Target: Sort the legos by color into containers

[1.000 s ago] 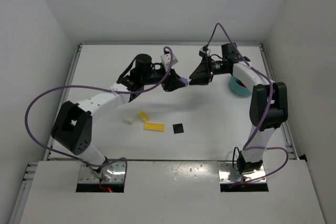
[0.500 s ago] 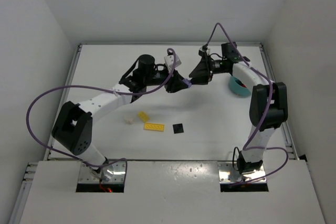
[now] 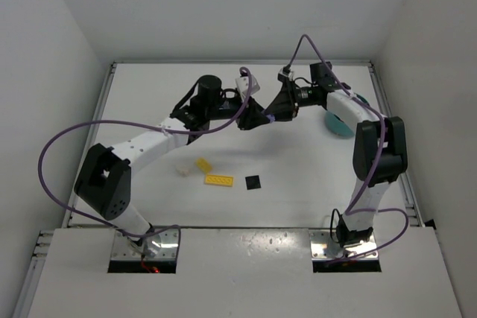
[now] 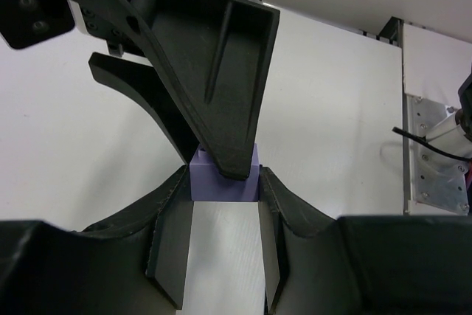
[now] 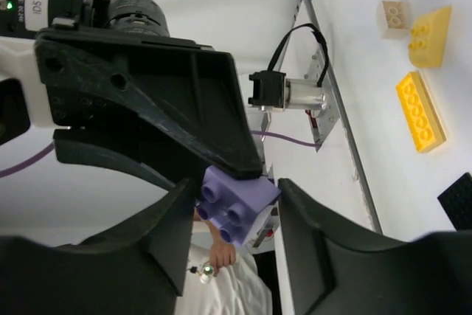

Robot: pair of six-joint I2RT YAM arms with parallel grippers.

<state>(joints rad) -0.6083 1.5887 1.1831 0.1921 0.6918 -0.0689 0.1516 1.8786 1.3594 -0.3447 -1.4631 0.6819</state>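
A lavender brick hangs in the air over the far middle of the table, between both grippers. My left gripper is shut on its two sides. My right gripper meets it head-on, its jaws against the brick's other two faces, one finger pressing on top. On the table lie a cream brick, a yellow brick, a yellow plate and a black plate. The teal bowl stands at the right, partly hidden by the right arm.
Purple cables loop off both arms. The raised table rim runs along the left, far and right edges. The right wrist view also shows the cream brick, yellow brick and yellow plate on the table.
My right gripper has stayed beside the left one and its jaws have closed in around the lavender brick. The left gripper keeps its hold and has shifted slightly right.
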